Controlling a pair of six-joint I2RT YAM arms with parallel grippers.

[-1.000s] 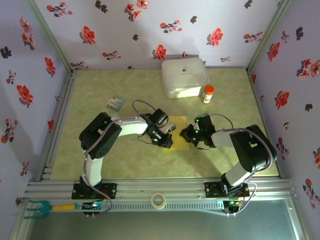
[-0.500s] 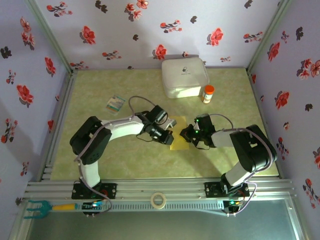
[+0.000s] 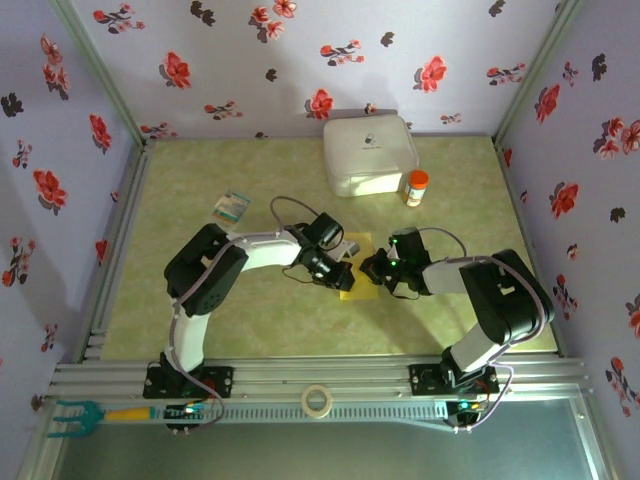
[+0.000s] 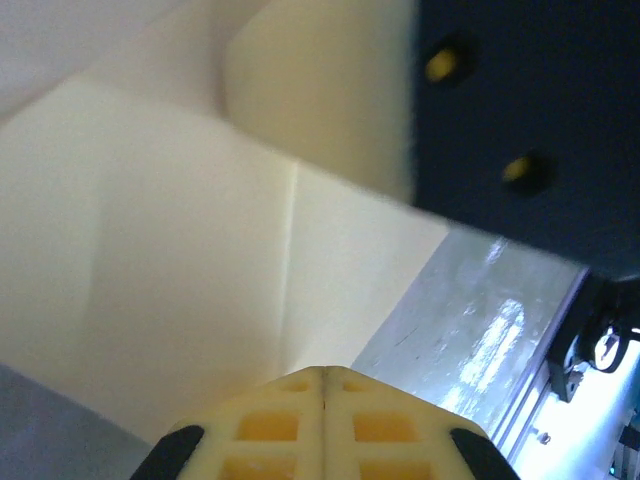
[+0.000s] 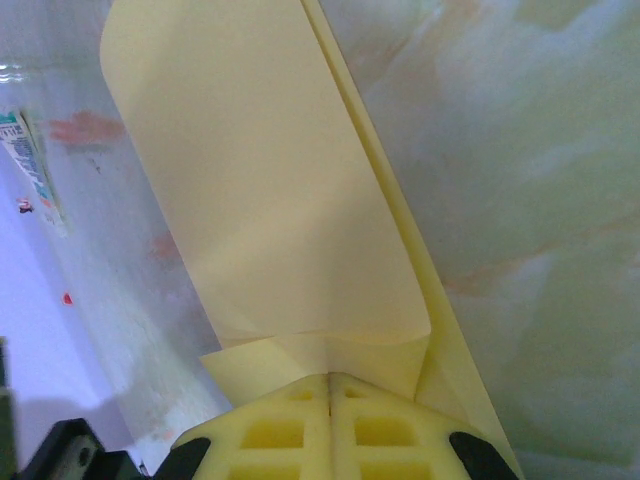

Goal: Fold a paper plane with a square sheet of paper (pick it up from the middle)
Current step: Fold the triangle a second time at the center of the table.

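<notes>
- paper (image 3: 352,288) lies mid-table (image 3: 200,180), between the two grippers; box (image 3: 370,153) and bottle (image 3: 416,187) are well apart at its 12 to 1 o'clock, card (image 3: 231,207) at 10 o'clock; nothing crowds the fold
- right gripper (image 5: 328,385) comes in from 3 o'clock; jaws together, clamped on the paper's edge; in the wrist view the layers funnel straight into the tips; my read: it anchors the paper so it can't slide
- one layer curls up and over from that pinch, rounded, not pressed flat; fold looks half-formed
- left gripper (image 4: 322,385) comes in from 9 o'clock; jaws together, tip low over the paper; can't tell whether it pinches a layer or only presses on top
- a straight crease runs off toward 12 o'clock in the left wrist view; probably the closed tip serves as a blunt presser for it
- stage, as a judgement: early to middle; no dart shape, no centre ridge yet
- risk: thin paper; opposed pulls could skew the crease or tear the pinched edge
</notes>
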